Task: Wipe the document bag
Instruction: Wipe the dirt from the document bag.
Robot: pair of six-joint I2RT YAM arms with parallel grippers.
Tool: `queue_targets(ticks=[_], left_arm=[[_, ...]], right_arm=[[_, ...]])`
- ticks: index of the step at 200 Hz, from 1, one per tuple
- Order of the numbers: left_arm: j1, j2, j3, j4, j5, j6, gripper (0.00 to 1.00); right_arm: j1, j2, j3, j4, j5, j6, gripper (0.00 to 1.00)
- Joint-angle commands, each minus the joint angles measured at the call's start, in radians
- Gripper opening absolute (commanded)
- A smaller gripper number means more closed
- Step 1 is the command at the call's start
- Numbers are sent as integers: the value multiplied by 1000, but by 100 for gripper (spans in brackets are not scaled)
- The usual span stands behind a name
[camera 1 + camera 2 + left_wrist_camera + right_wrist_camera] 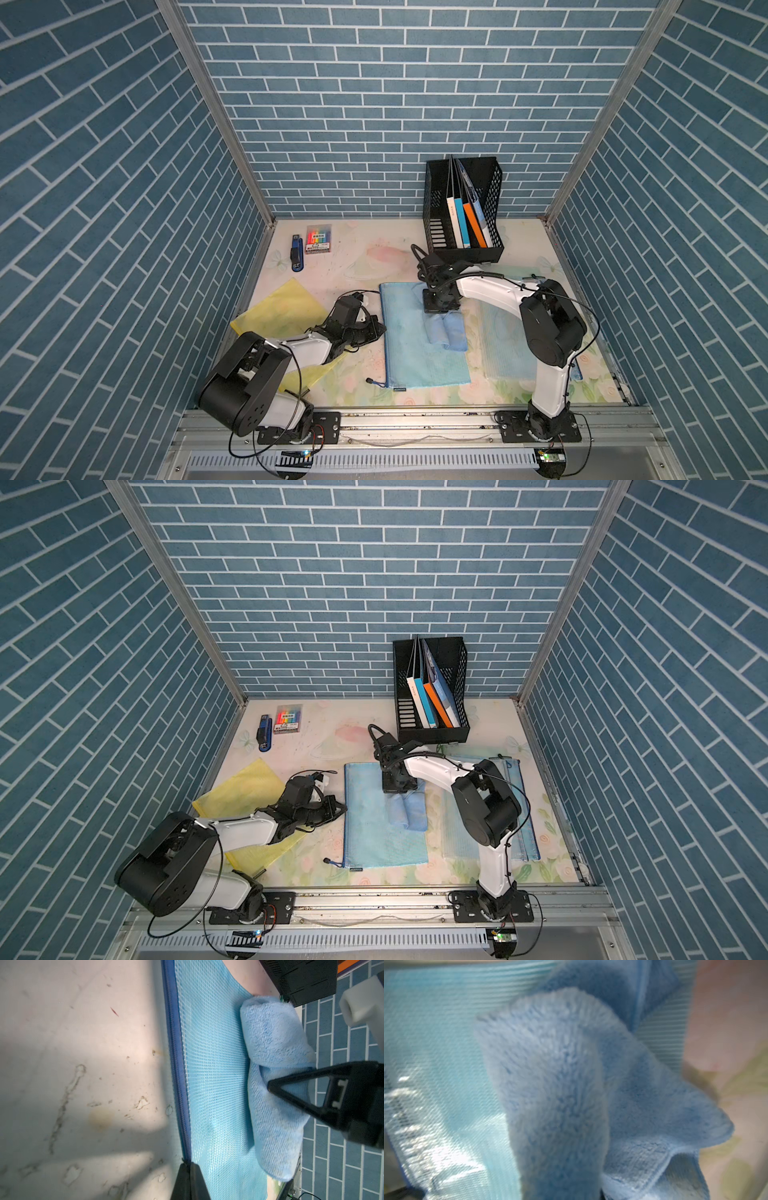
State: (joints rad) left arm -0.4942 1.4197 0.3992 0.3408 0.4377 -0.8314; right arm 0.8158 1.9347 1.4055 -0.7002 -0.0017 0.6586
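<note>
Setting: robot test cell in a lab, dressed as an office desk. Evidence for cell: brick-print wall panels (374, 104) in bare aluminium posts (216, 116); two arms (486, 291) bolted to a slotted rail (415, 419); loose wiring and a lit circuit board (550, 457) along the front. Evidence for office: file rack (432, 232) with books, stapler (296, 258), index-tab pack (318, 240), document bag (407, 353) on a floral mat (365, 257).
</note>
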Motion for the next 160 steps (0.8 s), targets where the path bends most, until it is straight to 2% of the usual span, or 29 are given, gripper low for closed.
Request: queue_targets(ticks=[1, 24, 50, 79, 127, 160], left_arm=[[-3, 11, -5, 37, -8, -18, 0], [-4, 15, -8, 44, -11, -22, 0], [-3, 10, -8, 42, -10, -21, 0], [-3, 0, -12, 41, -9, -21, 0], [-3, -12, -26, 45, -10, -22, 0], [-4, -12, -34, 57, -10, -31, 0]], right_arm=[[133, 52, 95, -4, -53, 41, 0], [227, 112, 143, 37, -124, 95, 0], [239, 103, 75, 105, -139, 158, 0], [167, 24, -36, 93, -95, 151, 0], [-37, -122, -196, -11, 50, 60, 0], [-61, -168, -221, -55, 115, 58, 0]])
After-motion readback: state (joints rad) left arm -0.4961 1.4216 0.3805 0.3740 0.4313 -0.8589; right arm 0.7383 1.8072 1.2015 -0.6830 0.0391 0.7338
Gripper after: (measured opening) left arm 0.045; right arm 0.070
